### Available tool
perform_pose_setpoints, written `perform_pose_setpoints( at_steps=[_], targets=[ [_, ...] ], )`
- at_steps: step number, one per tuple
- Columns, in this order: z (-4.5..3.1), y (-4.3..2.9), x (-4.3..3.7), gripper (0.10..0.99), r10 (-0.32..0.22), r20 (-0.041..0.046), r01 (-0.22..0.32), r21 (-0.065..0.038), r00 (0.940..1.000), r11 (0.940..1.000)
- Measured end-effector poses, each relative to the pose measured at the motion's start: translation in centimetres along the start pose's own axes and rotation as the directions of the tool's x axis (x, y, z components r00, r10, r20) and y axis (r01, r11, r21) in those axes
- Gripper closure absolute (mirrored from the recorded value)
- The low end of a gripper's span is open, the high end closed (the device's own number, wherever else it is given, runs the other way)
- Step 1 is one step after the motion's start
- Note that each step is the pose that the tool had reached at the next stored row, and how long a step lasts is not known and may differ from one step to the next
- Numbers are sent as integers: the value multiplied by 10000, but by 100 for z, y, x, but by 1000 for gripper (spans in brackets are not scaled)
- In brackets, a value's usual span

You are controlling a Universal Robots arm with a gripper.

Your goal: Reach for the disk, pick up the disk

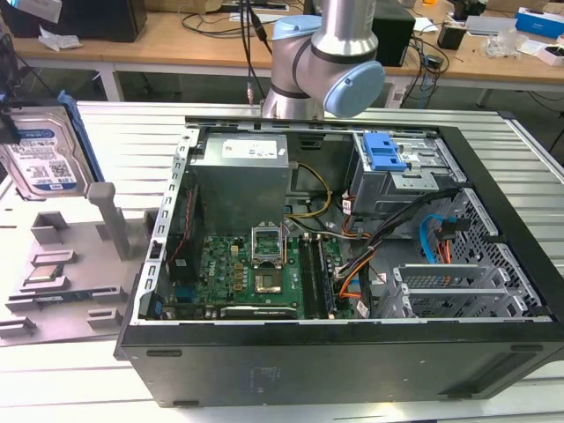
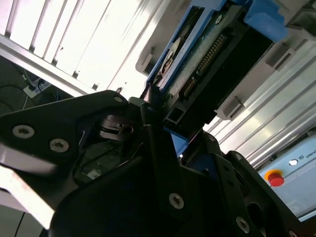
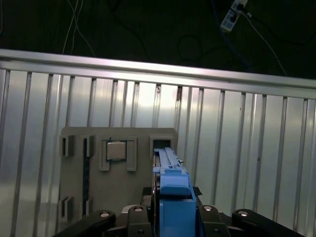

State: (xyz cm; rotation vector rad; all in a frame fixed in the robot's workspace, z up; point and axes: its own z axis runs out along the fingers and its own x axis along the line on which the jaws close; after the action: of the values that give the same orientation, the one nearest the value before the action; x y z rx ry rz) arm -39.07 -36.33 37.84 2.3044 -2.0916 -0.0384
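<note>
End effector clamped on the disk — pick-up in hand, seemingly held clear of the bench. Calls for a firm, level grip.

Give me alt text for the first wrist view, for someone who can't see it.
The gripper is shut on the disk, seen edge-on with its blue bracket facing the camera. Beyond it a grey tray with a square chip lies on a ribbed metal table.
</note>
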Motion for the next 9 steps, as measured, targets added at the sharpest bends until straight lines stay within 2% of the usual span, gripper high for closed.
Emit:
perform_pose_setpoints(
  at_steps=[1,5,9],
  targets=[
    [-47,0,0,718,0,0,0,-1,10000,10000],
    [-157,-1,-1,718,0,0,0,0,10000,10000],
    [-227,-1,-2,718,0,0,0,0,10000,10000]
  ],
)
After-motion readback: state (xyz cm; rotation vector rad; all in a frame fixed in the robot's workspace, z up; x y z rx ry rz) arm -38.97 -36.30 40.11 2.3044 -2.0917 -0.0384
